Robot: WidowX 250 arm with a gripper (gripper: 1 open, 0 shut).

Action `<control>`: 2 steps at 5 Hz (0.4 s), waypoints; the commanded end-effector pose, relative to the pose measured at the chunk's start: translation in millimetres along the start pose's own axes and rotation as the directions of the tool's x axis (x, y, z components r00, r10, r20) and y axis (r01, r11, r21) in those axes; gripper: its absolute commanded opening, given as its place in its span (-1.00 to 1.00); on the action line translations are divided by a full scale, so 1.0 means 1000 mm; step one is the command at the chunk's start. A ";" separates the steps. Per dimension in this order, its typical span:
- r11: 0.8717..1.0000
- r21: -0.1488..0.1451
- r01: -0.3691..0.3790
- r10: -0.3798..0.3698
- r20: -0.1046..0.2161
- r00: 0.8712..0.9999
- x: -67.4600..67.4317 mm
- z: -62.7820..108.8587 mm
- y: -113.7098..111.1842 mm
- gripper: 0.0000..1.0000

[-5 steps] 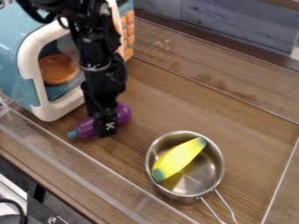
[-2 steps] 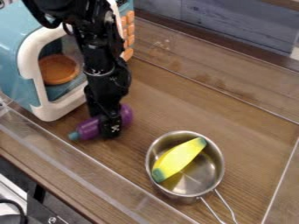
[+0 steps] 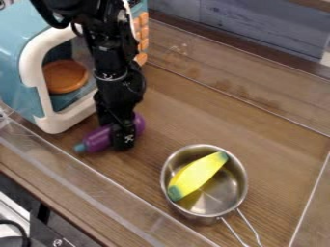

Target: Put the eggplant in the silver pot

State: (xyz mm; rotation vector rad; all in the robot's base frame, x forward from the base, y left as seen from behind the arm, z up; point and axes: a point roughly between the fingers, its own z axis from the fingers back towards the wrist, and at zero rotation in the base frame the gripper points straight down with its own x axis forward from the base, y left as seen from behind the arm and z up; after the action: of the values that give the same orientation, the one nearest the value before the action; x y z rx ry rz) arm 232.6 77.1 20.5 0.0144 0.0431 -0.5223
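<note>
The purple eggplant (image 3: 96, 143) lies on the wooden table, its blue-green stem end pointing left. My black gripper (image 3: 122, 138) points straight down over its right half, jaws open on either side of it, fingertips low at the table. Whether the fingers touch the eggplant I cannot tell. The silver pot (image 3: 227, 198) sits at the lower right with its thin handle toward the front edge. Inside it lies a yellow toy vegetable (image 3: 198, 174) with a green end.
A teal-and-cream toy microwave (image 3: 41, 72) stands just left of the arm, an orange item in its opening. A clear plastic wall (image 3: 91, 198) runs along the front of the table. Bare wood lies to the right and behind.
</note>
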 end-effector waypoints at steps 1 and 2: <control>0.999 0.030 0.027 -0.028 0.028 0.999 0.008 0.013 0.007 1.00; 0.997 0.029 0.067 -0.068 0.032 0.997 0.013 0.010 0.012 -1.00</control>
State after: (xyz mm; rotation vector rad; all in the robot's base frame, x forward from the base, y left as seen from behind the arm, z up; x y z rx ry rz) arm 242.3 78.4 22.0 0.0103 0.0344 -0.5789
